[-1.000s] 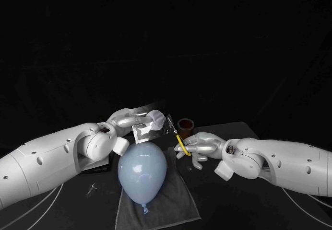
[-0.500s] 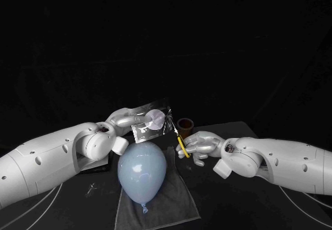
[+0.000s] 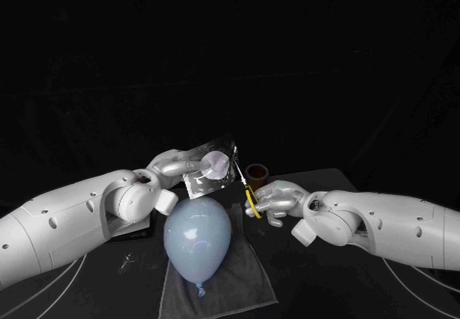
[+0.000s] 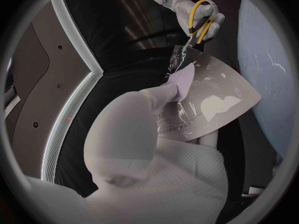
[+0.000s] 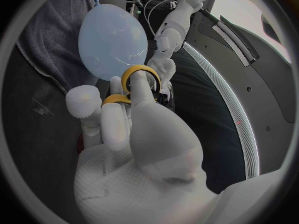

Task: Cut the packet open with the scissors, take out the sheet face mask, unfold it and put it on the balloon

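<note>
Since a second ago, the silvery rectangular packet point(image 3: 213, 171) is held still, and the right hand point(image 3: 278, 201) is brought nearer, so that the blades now reach the packet's edge. The black table point(image 3: 336, 279) is bounded in both wrist views by a pale curved strip, and the room beyond it is seen as darkness from the head. A grey cloth point(image 3: 251, 266) is spread on the table, and the pale blue oval balloon point(image 3: 197, 236) is laid along it, knot towards the robot. The packet is held above the balloon's far end, pinched by the left hand point(image 3: 177, 166). In the left wrist view a fingertip point(image 4: 177, 87) is pressed on the packet's face, small print is seen on its surface, and the blade tips are shown at its corner. The yellow-handled scissors point(image 3: 250, 194) are gripped by the right hand; its fingers point(image 5: 140, 92) are shown through the yellow loops in the right wrist view. A small brown cylinder point(image 3: 256, 173) is stood just behind the scissors.
</note>
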`<action>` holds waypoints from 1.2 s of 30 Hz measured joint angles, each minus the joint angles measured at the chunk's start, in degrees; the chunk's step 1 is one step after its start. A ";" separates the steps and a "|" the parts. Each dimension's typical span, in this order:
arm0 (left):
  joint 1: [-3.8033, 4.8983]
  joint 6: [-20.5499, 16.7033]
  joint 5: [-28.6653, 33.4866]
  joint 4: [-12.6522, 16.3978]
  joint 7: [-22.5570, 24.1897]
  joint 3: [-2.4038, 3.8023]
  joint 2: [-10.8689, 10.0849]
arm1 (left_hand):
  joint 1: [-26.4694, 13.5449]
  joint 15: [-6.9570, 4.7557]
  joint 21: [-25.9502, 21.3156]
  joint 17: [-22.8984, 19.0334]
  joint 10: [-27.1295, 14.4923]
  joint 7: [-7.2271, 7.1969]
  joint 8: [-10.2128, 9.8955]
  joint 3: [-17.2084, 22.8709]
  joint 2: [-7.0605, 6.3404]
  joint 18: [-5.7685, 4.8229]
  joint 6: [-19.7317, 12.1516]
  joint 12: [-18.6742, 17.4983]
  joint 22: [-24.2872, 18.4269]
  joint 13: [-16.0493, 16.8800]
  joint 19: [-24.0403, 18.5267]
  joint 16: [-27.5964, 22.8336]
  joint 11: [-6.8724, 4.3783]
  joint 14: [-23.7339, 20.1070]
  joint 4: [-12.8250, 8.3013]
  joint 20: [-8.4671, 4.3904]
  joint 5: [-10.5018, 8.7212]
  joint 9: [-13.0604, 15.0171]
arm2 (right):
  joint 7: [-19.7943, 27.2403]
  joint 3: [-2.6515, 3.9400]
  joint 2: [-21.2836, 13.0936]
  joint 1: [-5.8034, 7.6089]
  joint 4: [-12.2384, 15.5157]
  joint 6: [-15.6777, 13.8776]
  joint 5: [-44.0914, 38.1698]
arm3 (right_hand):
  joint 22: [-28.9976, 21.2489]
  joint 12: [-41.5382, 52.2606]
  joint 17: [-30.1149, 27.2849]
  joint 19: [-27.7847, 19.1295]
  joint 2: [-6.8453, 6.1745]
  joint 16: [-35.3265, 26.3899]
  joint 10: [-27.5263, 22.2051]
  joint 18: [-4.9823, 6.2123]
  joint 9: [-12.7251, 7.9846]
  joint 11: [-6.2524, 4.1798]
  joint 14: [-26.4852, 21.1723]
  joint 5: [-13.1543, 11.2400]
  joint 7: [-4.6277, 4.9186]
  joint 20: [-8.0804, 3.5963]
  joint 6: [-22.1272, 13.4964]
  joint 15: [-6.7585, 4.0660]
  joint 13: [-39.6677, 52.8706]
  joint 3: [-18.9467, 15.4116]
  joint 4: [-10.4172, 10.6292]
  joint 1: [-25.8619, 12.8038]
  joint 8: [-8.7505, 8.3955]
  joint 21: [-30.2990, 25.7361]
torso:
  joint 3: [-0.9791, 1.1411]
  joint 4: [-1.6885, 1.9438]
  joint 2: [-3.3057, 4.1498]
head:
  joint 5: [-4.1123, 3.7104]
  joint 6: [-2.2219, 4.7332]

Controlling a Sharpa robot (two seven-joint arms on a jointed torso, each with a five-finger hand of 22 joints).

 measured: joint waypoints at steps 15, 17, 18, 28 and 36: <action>-0.02 0.34 -0.02 0.00 -0.03 -0.02 -0.05 | 0.00 0.00 0.00 -0.01 -0.08 0.00 -0.16 0.00 0.00 -0.07 0.00 -0.01 0.00 0.05 0.00 0.00 0.08 0.00 0.00 0.00 -0.01 0.00 | -0.84 0.01 0.63 0.00 0.19 -1.72 1.74 | -0.26 4.66 0.53 0.34 0.60 -0.66 -1.77 -0.38 3.14 -1.77 0.79 0.00 -1.15 -0.49 -1.12 -1.42 9.95 3.96 -4.90 -6.24 1.49 -0.25 | 0.00 -0.01 0.00 | 0.08 0.36; -0.02 0.38 -0.03 0.00 -0.03 -0.02 -0.06 | 0.00 0.01 0.00 -0.01 -0.09 0.00 -0.16 0.00 0.00 -0.07 0.00 -0.01 0.00 0.05 0.00 0.00 0.08 -0.01 0.00 0.00 -0.01 0.00 | -0.83 0.01 0.60 0.00 0.19 -1.66 1.89 | -0.34 4.98 0.34 0.34 0.71 -0.67 -1.77 -0.39 3.14 -1.77 0.81 0.00 -1.15 -0.49 -1.13 -1.40 9.66 3.96 -4.91 -6.50 1.45 -0.37 | 0.00 -0.01 0.00 | 0.09 0.39; -0.02 0.41 -0.03 0.00 -0.03 -0.02 -0.07 | 0.00 0.00 0.00 -0.01 -0.09 0.00 -0.16 0.00 0.00 -0.08 0.00 -0.01 0.00 0.05 0.00 0.00 0.08 -0.01 0.00 0.00 -0.01 0.00 | -0.83 0.01 0.56 0.00 0.20 -1.57 2.01 | -0.40 5.09 0.33 0.33 0.71 -0.67 -1.78 -0.39 3.14 -1.78 0.92 0.00 -1.15 -0.48 -1.13 -1.29 9.39 4.10 -5.06 -6.51 1.20 -0.52 | 0.00 -0.03 0.00 | 0.09 0.40; -0.06 0.66 -0.14 0.04 -0.08 -0.09 -0.12 | 0.00 0.01 0.00 0.16 -0.09 0.00 -0.16 0.00 -0.01 -0.25 0.00 0.00 0.00 0.19 0.00 0.00 0.09 0.00 0.00 0.00 -0.02 0.00 | -0.35 0.04 0.08 0.04 0.22 0.58 2.61 | -2.92 -5.47 -1.35 -1.74 3.89 -2.00 -2.24 -0.39 -0.05 -2.48 0.16 -1.15 2.17 1.84 -5.03 1.72 1.49 1.46 -7.92 -13.46 -7.24 -3.79 | 0.00 -0.06 -0.01 | -0.03 0.52; -0.09 1.09 -0.39 0.11 -0.14 -0.12 -0.11 | -0.01 0.01 0.00 0.16 -0.09 0.00 -0.02 0.00 -0.01 0.13 0.00 0.00 0.00 0.15 0.00 0.00 0.09 0.00 0.00 0.00 -0.03 0.00 | 0.75 0.03 -0.26 0.06 0.48 3.45 2.83 | -3.35 -12.10 -1.62 -2.23 3.39 -2.00 -1.13 -0.42 -4.32 -2.57 -0.44 -2.16 3.47 3.54 -5.87 3.13 -4.78 -0.90 -7.79 -13.22 -13.03 -4.21 | 0.03 -0.05 -0.01 | -0.16 0.63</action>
